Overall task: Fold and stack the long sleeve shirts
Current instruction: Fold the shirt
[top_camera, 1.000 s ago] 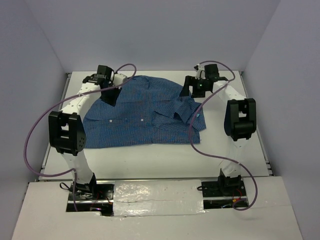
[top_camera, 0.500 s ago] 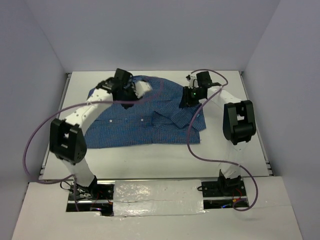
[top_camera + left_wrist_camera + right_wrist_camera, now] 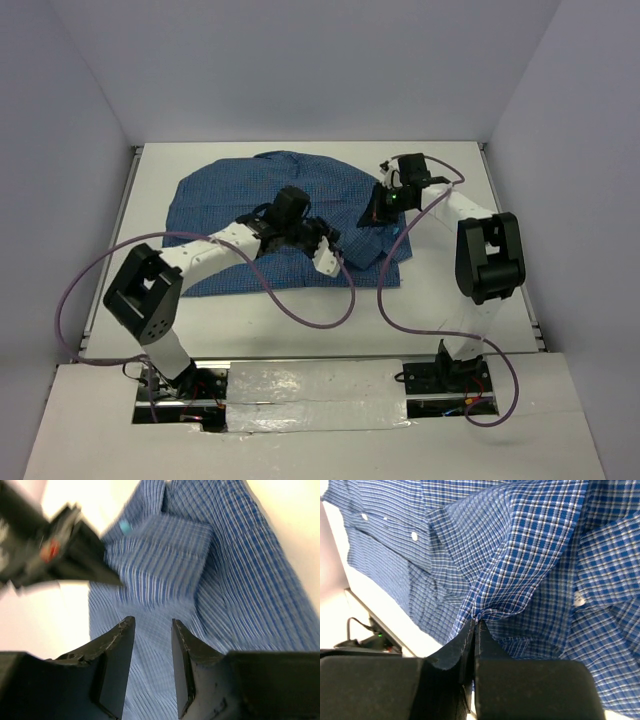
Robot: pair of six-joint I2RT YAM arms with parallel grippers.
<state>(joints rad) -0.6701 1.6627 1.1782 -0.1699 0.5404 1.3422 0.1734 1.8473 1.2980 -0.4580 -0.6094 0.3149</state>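
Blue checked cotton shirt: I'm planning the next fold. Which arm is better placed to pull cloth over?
Right, probably. The right gripper is shut on a pinch of the blue checked cotton shirt; the left gripper hangs open above it.

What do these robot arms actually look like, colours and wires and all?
Both the left arm and the right arm are slim white tubes joined by chunky black housings. A purple cable loops along each. The left tool and the right tool each have two flat, matte black fingers. A small green light glows at the right wrist.
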